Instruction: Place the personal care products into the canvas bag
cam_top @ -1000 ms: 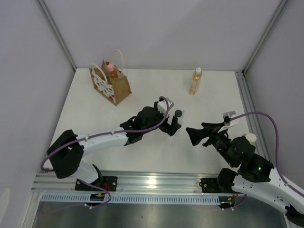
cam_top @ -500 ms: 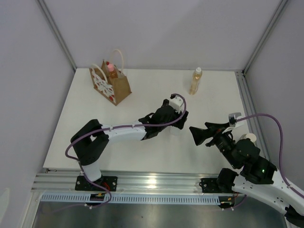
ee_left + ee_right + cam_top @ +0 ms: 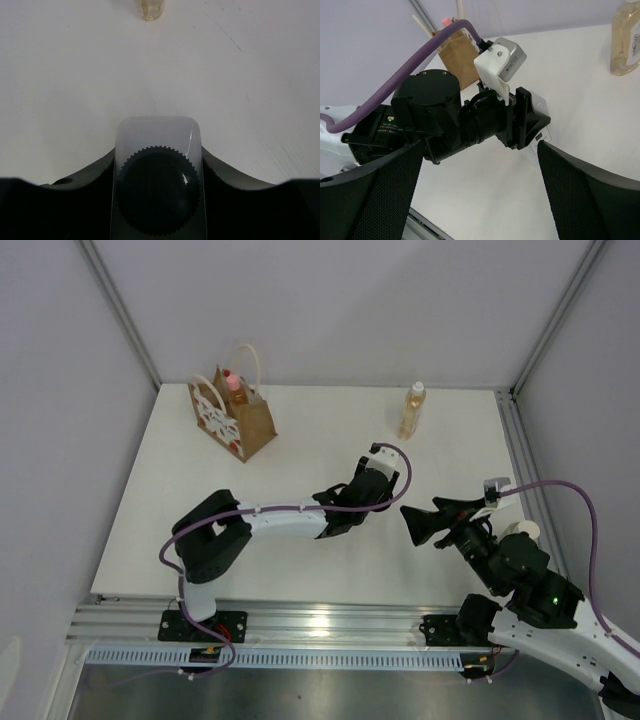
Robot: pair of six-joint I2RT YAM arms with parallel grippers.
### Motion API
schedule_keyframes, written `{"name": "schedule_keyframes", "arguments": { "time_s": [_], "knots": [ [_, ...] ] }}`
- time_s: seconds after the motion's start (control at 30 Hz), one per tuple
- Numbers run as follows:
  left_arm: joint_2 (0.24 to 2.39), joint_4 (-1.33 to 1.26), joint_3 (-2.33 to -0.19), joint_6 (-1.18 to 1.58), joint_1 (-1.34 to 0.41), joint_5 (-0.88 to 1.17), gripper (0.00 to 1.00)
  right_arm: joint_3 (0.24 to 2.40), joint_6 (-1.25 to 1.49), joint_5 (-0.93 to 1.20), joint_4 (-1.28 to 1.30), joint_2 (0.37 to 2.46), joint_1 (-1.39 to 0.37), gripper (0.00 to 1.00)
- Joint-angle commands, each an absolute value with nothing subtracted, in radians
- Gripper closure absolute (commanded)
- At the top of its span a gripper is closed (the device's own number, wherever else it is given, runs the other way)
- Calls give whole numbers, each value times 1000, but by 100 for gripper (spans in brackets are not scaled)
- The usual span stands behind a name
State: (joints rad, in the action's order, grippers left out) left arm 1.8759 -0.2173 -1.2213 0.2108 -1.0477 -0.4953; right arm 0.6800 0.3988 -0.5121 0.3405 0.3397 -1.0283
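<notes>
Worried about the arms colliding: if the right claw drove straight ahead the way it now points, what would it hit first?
Most likely the left claw, gripping the white bottle: it sits dead ahead of the open right claw. How near is hard to judge.

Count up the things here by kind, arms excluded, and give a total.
Bottles: 4 (peach bottle in the bag, amber bottle, white bottle, cream bottle behind the right arm)
Bags: 1 (canvas bag)
Total: 5

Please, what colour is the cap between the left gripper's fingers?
Black cap on the white bottle; clearest in the left wrist view.
</notes>
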Motion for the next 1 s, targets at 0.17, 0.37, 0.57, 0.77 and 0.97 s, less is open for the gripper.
{"name": "schedule_keyframes", "arguments": {
  "time_s": [0.17,0.37,0.57,0.77,0.97],
  "knots": [
    [1718,-115,-1203,229,-1019,-738,100,695,396,-535,325,336,-1032,1],
    [1615,-60,-1203,242,-879,-730,99,690,399,-535,322,337,-1032,1],
    [1517,-21,-1223,250,-707,-686,100,689,402,-525,318,342,-1032,1],
    [1497,23,-1357,230,-582,-670,100,684,405,-512,308,357,-1032,1],
    [1503,6,-1489,190,-503,-676,100,683,405,-506,307,368,-1034,1]
  ]
}}
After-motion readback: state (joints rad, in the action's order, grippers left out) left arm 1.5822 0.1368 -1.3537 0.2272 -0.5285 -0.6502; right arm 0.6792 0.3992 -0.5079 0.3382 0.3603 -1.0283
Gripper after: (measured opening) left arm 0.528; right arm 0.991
